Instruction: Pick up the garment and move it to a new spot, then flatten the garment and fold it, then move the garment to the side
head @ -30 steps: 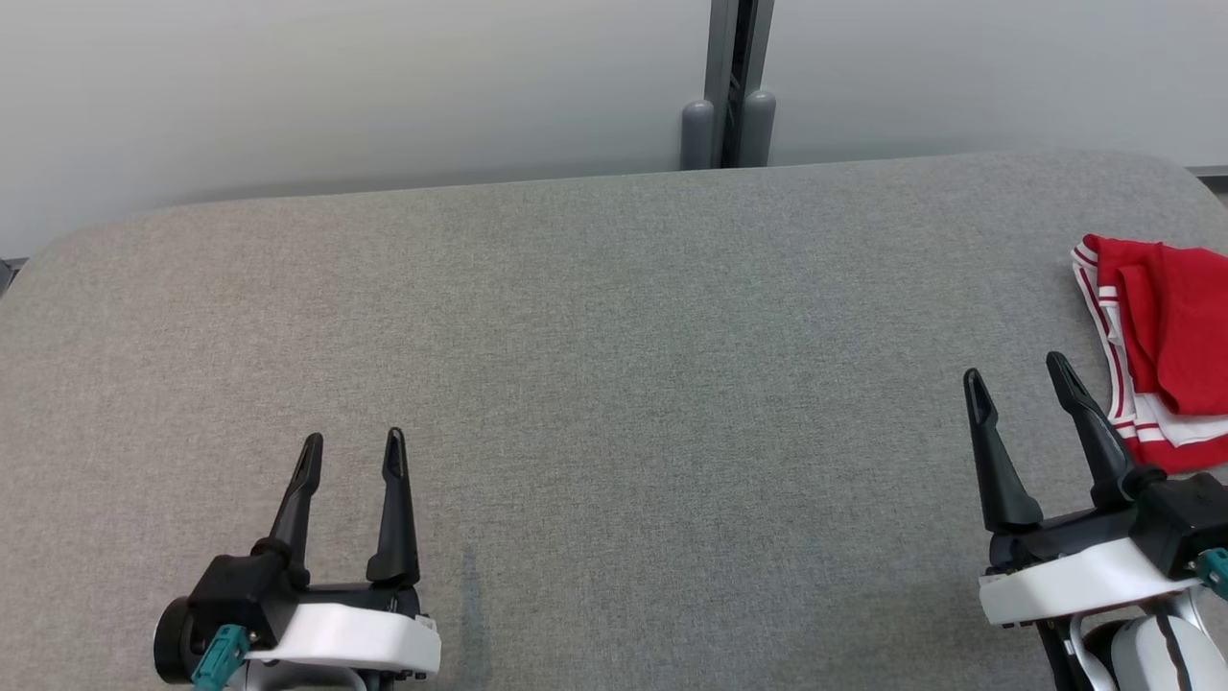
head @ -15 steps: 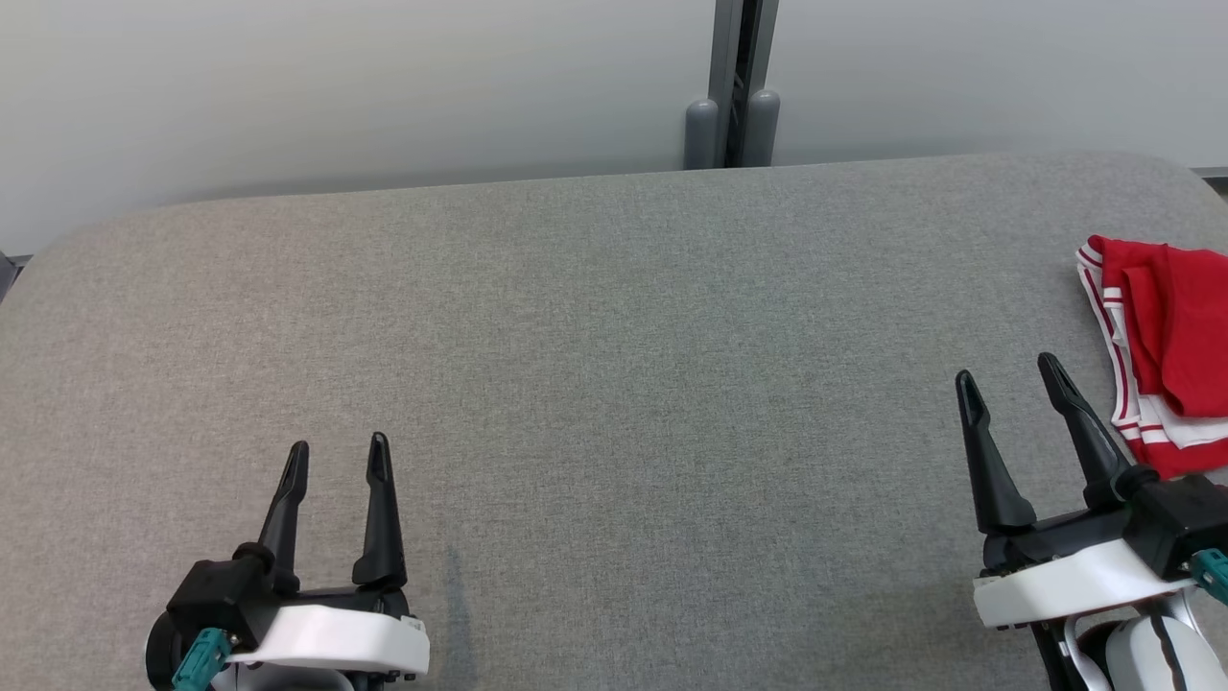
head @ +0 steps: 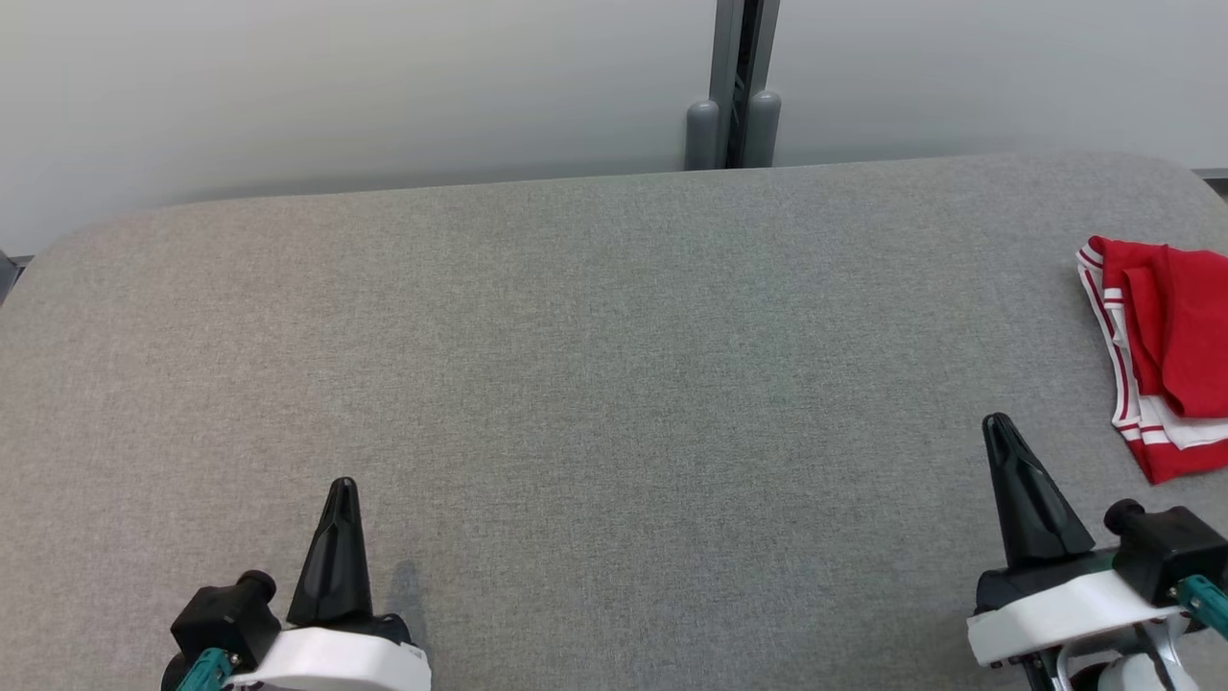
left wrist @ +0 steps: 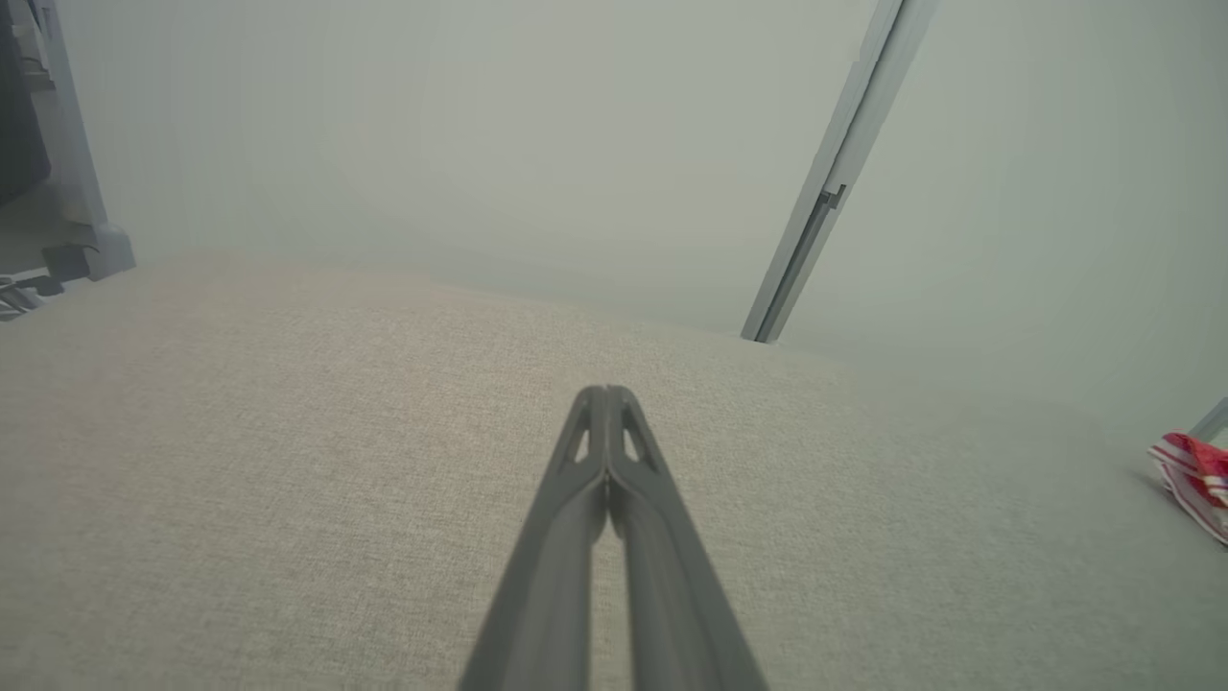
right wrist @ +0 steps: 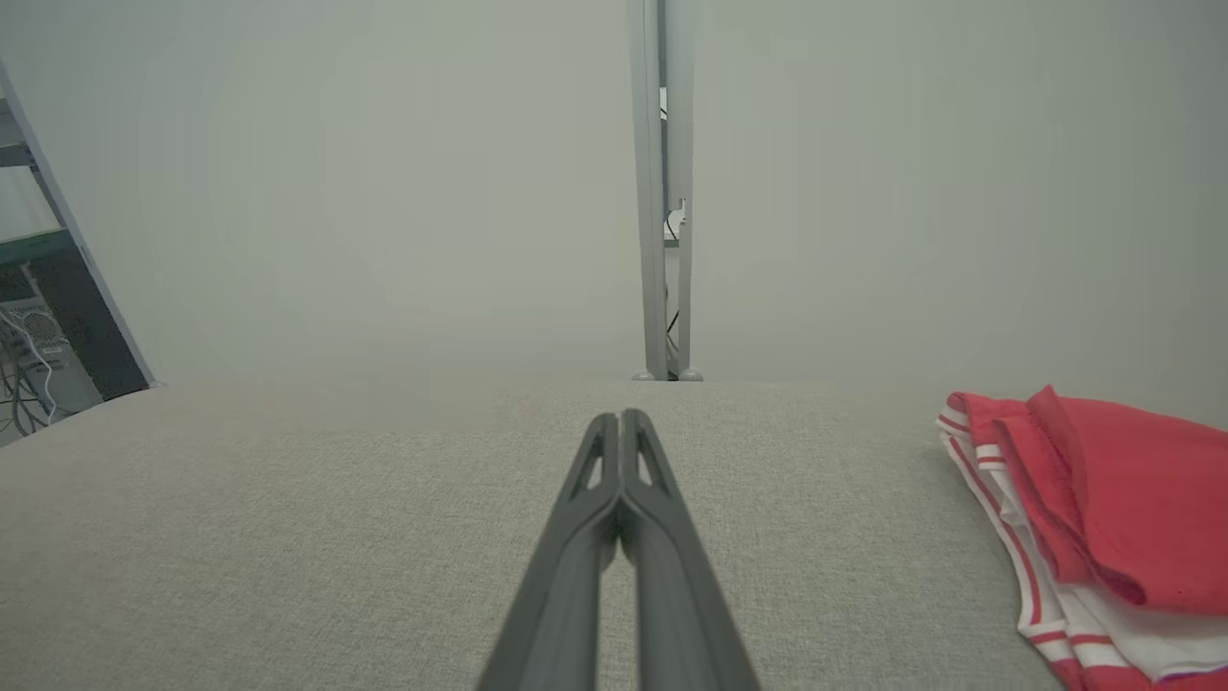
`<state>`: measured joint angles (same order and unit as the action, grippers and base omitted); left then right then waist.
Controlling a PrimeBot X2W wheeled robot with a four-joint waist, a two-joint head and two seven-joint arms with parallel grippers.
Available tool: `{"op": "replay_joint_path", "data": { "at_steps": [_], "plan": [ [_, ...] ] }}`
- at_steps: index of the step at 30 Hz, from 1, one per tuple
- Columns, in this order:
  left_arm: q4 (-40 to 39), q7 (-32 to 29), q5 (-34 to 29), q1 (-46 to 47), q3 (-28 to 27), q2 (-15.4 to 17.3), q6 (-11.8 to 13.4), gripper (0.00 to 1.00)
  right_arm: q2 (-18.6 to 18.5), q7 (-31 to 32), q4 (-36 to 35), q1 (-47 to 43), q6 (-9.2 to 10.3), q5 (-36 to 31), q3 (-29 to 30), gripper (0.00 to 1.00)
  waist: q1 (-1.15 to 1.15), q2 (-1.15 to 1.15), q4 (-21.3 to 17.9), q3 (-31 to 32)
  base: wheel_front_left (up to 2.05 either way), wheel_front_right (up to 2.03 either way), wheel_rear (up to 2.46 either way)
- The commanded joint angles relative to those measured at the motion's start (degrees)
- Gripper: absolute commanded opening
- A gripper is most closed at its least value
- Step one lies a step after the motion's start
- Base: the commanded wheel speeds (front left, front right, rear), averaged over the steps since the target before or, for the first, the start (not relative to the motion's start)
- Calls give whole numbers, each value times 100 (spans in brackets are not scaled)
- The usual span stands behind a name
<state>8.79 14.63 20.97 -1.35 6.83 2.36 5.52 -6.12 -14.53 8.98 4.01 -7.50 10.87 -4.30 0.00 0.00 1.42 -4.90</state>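
Observation:
The garment (head: 1166, 350) is red with white stripes and lies folded at the right edge of the grey table (head: 595, 365); it also shows in the right wrist view (right wrist: 1103, 518) and, small, in the left wrist view (left wrist: 1194, 470). My left gripper (head: 342, 489) sits low at the near left, shut with nothing in it, fingers pressed together (left wrist: 606, 398). My right gripper (head: 998, 424) is at the near right, shut and empty (right wrist: 619, 422), a short way left of and nearer than the garment, not touching it.
A pale wall with a grey vertical post (head: 734, 86) stands behind the table's far edge. The table's corners are rounded. Equipment and cables (right wrist: 38, 365) show past the table's left side.
Both grippers have gone from open to shut, holding nothing, and both have drawn back toward the near edge. The garment has not moved.

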Motion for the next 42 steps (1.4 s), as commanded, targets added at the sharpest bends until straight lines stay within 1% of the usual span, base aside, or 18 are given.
{"op": "replay_joint_path", "data": {
  "at_steps": [1,9,22,42],
  "plan": [
    [-54,-42,281,138,6,13,-56,0,-39,86,-71,88,0,318,116,0,0,0,-3,7,0,0,0],
    [176,-201,1091,373,43,18,-205,0,-24,359,-32,73,0,1210,374,0,0,0,-12,37,0,0,0],
    [489,-415,2263,711,110,26,-413,0,1,748,27,53,0,2483,747,0,0,0,-27,87,0,0,0],
    [801,-685,3686,1080,186,36,-657,0,40,1233,102,26,0,4035,1210,0,0,0,-51,158,0,0,0]
  ]
}}
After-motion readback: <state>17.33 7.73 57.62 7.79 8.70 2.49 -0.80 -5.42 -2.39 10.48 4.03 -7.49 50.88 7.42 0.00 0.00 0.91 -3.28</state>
